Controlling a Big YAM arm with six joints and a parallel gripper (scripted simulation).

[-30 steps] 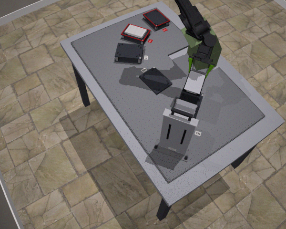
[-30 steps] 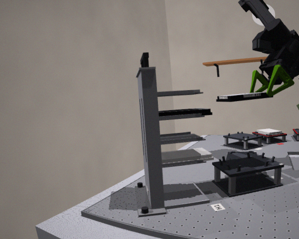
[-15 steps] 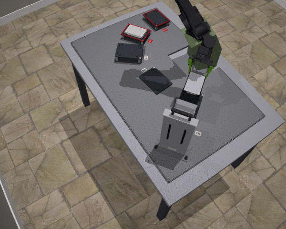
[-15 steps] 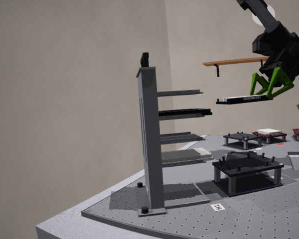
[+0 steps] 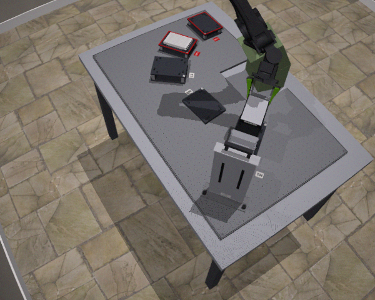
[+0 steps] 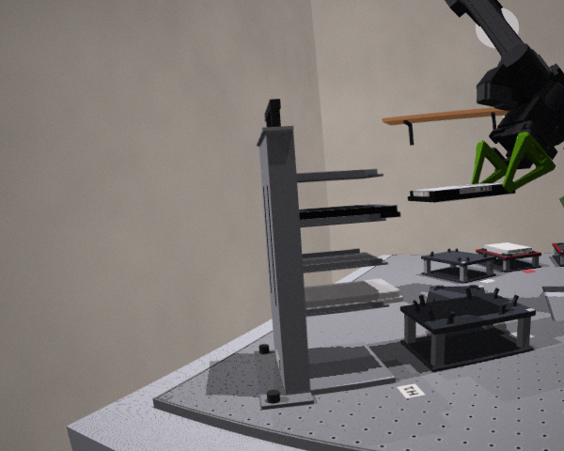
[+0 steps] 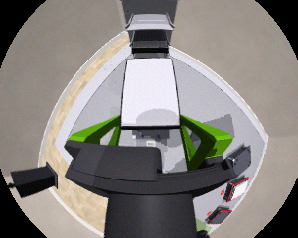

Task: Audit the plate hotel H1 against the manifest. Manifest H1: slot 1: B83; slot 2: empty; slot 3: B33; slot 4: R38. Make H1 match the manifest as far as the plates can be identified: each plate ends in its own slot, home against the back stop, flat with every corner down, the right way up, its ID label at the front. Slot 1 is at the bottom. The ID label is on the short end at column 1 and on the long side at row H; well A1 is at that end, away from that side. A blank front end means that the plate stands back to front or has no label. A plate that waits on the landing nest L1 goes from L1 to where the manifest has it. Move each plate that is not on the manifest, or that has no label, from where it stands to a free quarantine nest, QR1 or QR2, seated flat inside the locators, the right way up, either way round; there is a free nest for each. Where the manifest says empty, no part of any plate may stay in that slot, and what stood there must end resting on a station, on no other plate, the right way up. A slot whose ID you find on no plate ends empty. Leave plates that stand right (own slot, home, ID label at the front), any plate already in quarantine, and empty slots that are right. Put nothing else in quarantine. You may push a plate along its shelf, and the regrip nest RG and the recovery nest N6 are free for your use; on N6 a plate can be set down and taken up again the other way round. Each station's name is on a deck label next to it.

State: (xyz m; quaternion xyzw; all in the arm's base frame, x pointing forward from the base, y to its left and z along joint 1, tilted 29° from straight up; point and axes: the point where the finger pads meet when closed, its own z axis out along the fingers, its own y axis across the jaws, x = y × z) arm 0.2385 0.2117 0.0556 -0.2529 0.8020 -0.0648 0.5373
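Observation:
My gripper (image 5: 260,95) (image 6: 493,184) (image 7: 150,118) is shut on a white-topped plate (image 5: 254,111) (image 6: 455,193) (image 7: 149,86). It holds the plate level in the air by its near end, in front of the grey plate hotel H1 (image 5: 234,175) (image 6: 282,242), at a height between the top two shelves and clear of them. The top shelf (image 6: 336,178) is bare. The third shelf holds a black plate (image 6: 348,210). The second shelf (image 6: 340,259) looks bare. The bottom shelf holds a grey plate (image 6: 348,292) whose pale front end juts out a little.
A raised black nest with pegs (image 6: 466,313) stands on the table away from the hotel, off to the side of the held plate. A flat dark nest (image 5: 204,104) lies further left. Nest L1 (image 5: 169,67) (image 6: 460,259) is bare. One red-rimmed quarantine nest holds a white plate (image 5: 178,41) (image 6: 508,249); the other (image 5: 204,24) is bare.

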